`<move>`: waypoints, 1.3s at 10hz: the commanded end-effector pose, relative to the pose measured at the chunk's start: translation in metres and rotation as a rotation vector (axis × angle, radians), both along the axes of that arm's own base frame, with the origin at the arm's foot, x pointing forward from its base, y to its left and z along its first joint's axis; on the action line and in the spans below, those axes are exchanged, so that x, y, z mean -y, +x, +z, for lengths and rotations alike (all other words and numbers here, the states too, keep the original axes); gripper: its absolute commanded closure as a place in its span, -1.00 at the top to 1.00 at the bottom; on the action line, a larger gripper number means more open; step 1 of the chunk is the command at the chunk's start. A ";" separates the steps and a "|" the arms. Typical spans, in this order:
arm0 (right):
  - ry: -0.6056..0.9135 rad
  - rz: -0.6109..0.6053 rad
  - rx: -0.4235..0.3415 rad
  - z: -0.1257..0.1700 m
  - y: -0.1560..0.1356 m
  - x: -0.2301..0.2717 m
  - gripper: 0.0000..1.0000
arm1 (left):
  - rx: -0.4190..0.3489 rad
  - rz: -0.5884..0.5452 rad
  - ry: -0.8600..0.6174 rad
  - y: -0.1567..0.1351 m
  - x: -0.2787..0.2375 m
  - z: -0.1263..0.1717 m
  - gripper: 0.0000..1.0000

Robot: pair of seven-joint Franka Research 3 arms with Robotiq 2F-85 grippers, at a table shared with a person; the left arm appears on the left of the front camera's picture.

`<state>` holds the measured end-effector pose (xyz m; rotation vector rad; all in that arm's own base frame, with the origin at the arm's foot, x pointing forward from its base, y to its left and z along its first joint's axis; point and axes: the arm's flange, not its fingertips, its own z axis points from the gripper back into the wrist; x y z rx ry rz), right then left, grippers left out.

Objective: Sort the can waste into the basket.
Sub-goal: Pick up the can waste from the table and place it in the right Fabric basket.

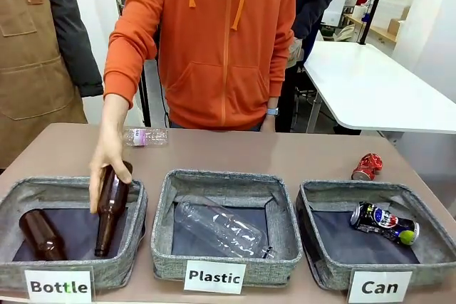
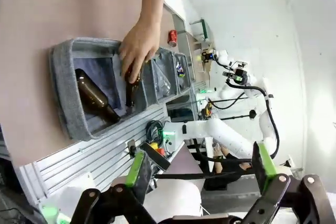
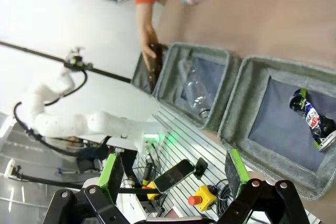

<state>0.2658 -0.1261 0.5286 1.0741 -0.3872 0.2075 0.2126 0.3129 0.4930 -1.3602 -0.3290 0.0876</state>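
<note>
Table (image 1: 285,151), near edge: three grey baskets side by side. Can basket (image 1: 331,275), right end: black can (image 1: 385,223) lying by its far right corner. Red can (image 1: 367,166): on the table just beyond that basket, near the right edge. Plastic basket (image 1: 271,272), middle: one clear bottle (image 1: 221,229). Bottle basket (image 1: 107,275), left end: one brown bottle (image 1: 41,233) lying flat, a second bottle (image 1: 110,208) tilted, neck down, gripped by a person's hand (image 1: 107,158). Left gripper (image 2: 202,169): wide apart, nothing held. Right gripper (image 3: 174,169): likewise.
</note>
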 end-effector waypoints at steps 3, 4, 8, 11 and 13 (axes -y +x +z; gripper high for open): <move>-0.013 0.004 0.018 0.001 0.000 0.001 1.00 | 0.056 0.006 0.024 -0.022 0.013 -0.019 1.00; -0.013 0.004 0.018 0.001 0.000 0.001 1.00 | 0.062 0.014 0.034 -0.027 0.016 -0.021 1.00; -0.013 0.004 0.018 0.001 0.000 0.001 1.00 | 0.046 -0.036 0.091 -0.005 0.048 -0.008 1.00; -0.013 0.004 0.018 0.001 0.000 0.001 1.00 | -0.018 -0.180 0.224 0.044 0.109 -0.005 1.00; -0.013 0.004 0.018 0.001 0.000 0.001 1.00 | -0.067 -0.253 0.346 0.077 0.147 -0.001 1.00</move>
